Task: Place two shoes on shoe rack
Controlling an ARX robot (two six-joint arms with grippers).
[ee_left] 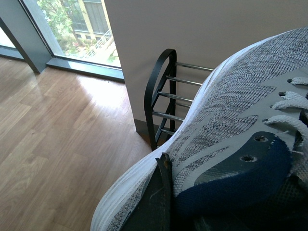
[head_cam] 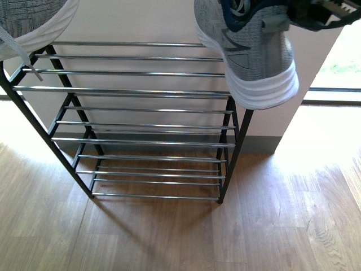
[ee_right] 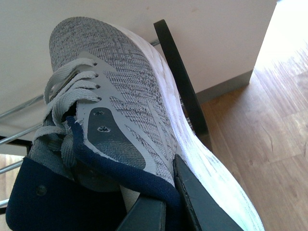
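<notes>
Your right gripper (ee_right: 166, 192) has its black fingers closed on the navy collar of the right sneaker (ee_right: 130, 96). Your left gripper (ee_left: 166, 192) is clamped on the left sneaker (ee_left: 226, 110), though only its outer finger shows, pressed to the shoe's side. That makes two grey knit sneakers, one per arm, both held in the air. Beyond them stands one shoe rack (head_cam: 135, 89), with three tiers of chrome rods between two black side frames. The right sneaker hangs heel-down at the top tier's right end, and the left sneaker is over its left end. Behind the rack is a pale wall (head_cam: 141, 22).
</notes>
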